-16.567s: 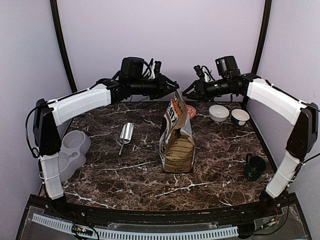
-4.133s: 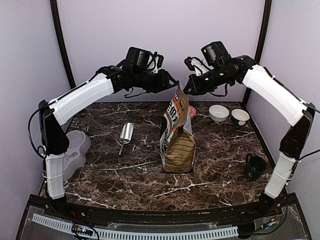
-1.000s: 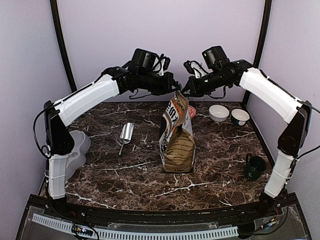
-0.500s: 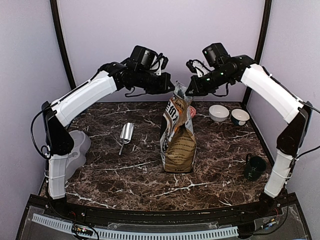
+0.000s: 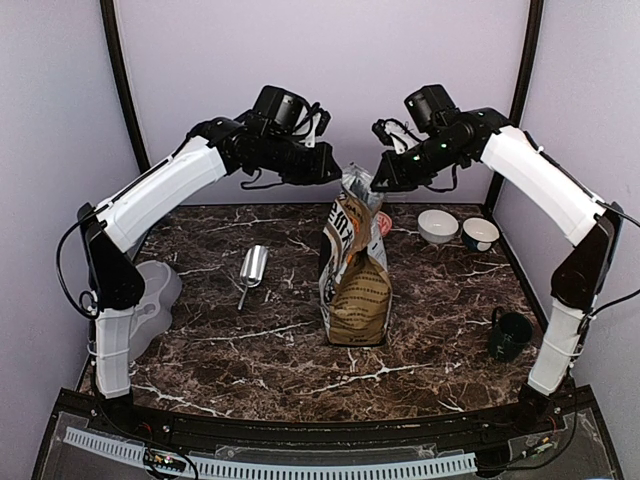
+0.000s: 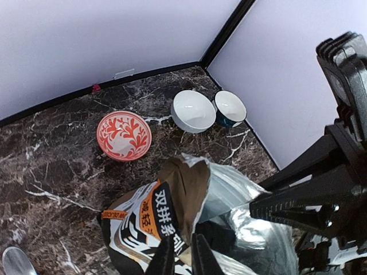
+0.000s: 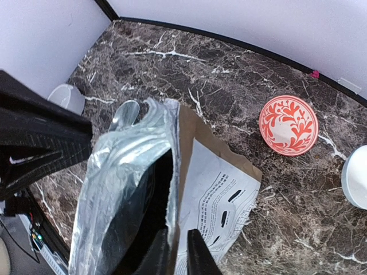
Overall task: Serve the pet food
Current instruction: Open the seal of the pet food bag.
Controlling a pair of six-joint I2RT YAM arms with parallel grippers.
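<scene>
the bag (image 5: 358,290) stands upright in the middle of the table (image 5: 220,350), its top gaping open. the left gripper (image 6: 182,259) pinches the printed edge of the mouth, and the right gripper (image 7: 176,253) pinches the opposite edge, where the silver lining meets the paper. the pet food cannot be seen; the bag's inside is dark. a metal scoop (image 5: 252,268) lies to the left of the bag, apart from it.
</scene>
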